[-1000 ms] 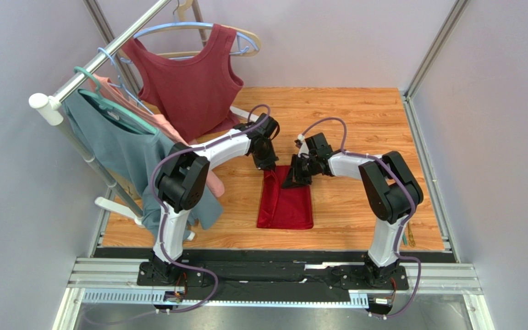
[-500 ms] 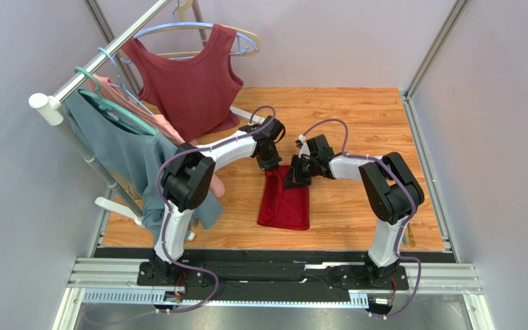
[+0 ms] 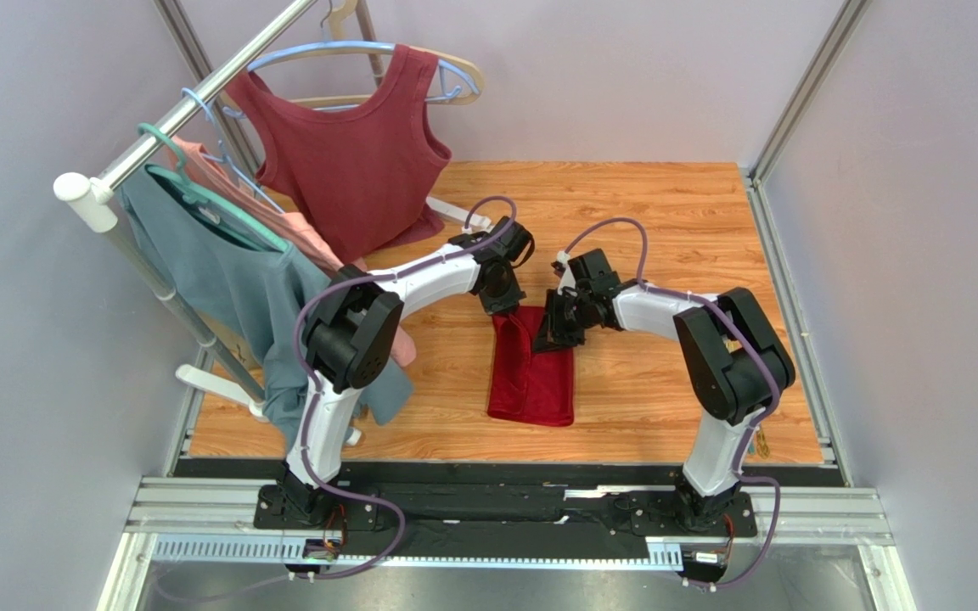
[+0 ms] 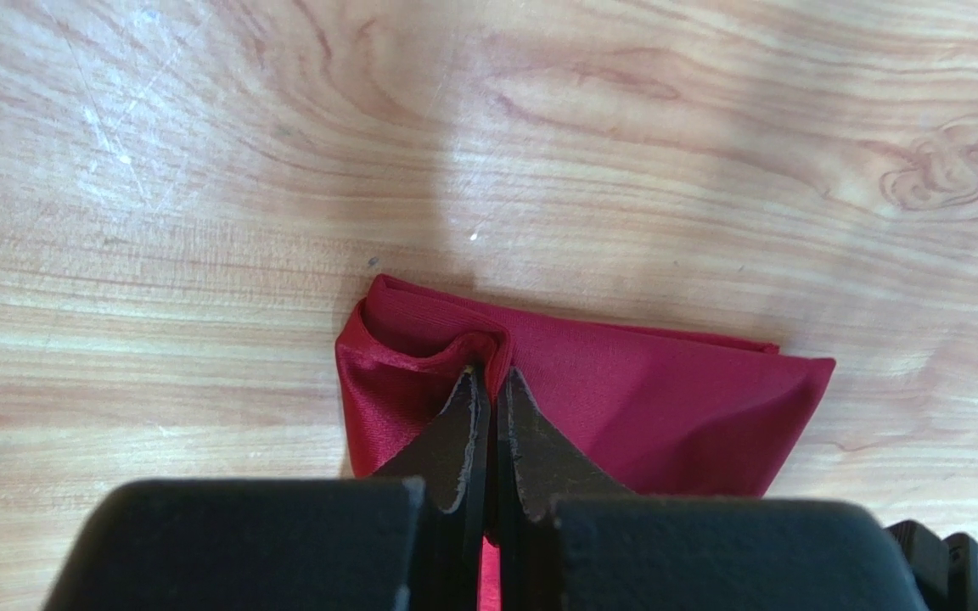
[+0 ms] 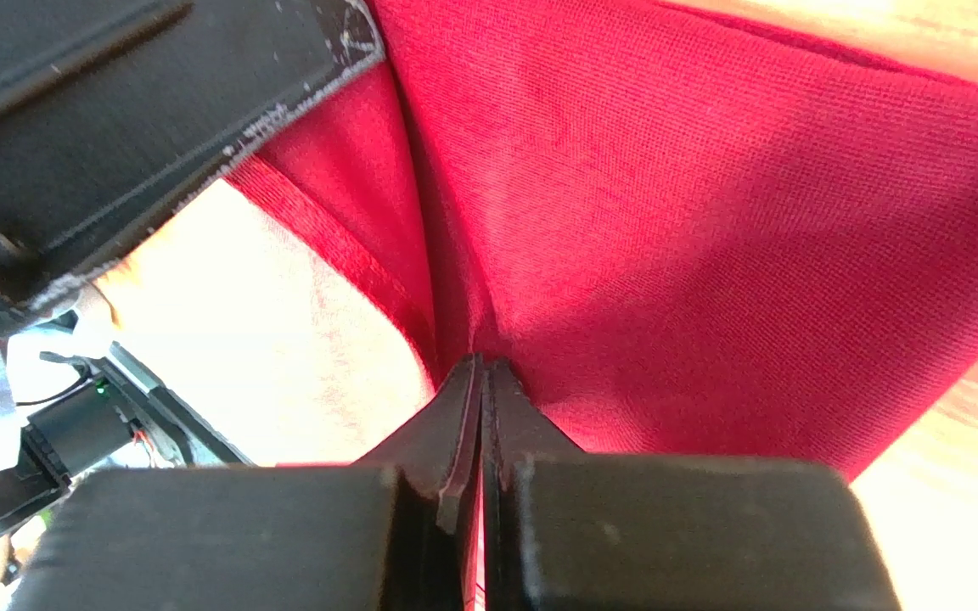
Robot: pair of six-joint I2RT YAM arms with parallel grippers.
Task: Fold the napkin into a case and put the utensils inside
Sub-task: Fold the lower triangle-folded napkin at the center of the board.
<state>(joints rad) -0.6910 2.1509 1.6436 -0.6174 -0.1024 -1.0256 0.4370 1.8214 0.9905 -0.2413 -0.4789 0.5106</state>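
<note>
The crimson napkin (image 3: 531,376) lies folded into a narrow oblong on the wooden table, its far end lifted between the two grippers. My left gripper (image 3: 502,306) is shut on the napkin's far left corner; in the left wrist view the cloth (image 4: 660,407) bunches at the closed gripper tips (image 4: 490,376). My right gripper (image 3: 553,329) is shut on the cloth near the middle of its width, toward the far end; in the right wrist view the cloth (image 5: 737,229) fills the frame above the closed gripper tips (image 5: 481,367). A gold utensil (image 3: 760,441) lies at the table's near right edge, mostly hidden by the right arm.
A clothes rack (image 3: 150,140) stands at the left with a maroon sleeveless top (image 3: 354,147), a teal top (image 3: 220,274) and a pink garment on hangers. Grey walls enclose the wooden table (image 3: 686,217). A metal rail (image 3: 507,509) runs along the near edge.
Both grippers have carried the napkin's far end a little to the right. The cloth now looks narrower and sits further right on the table.
</note>
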